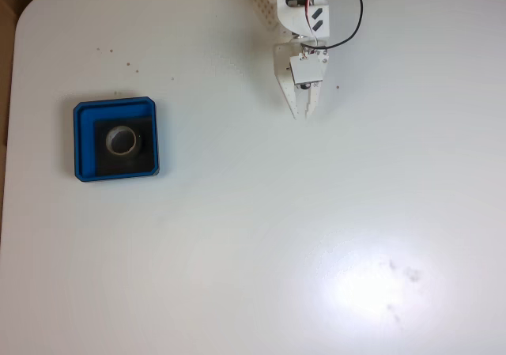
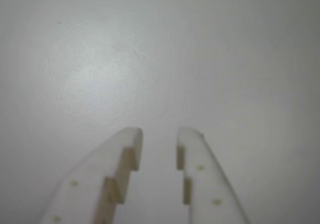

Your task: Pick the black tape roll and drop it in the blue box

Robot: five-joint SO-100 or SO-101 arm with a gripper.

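Black tape roll (image 1: 122,140), a small flat ring with a dark outer band, a paler grey-tan inner rim and an open centre, is seen in the fixed view lying flat on the black floor of the blue box (image 1: 82,137). The box is a shallow square tray with rounded corners and a smooth bright-blue rim, set on the left part of the white bench (image 1: 261,244). No readable writing or brand is made out anywhere. Well apart, near the top edge, the white end effector (image 1: 305,111) points down the picture over bare bench. In the wrist view its stepped white fingers (image 2: 125,154) are held narrowly parted around nothing (image 2: 159,134).
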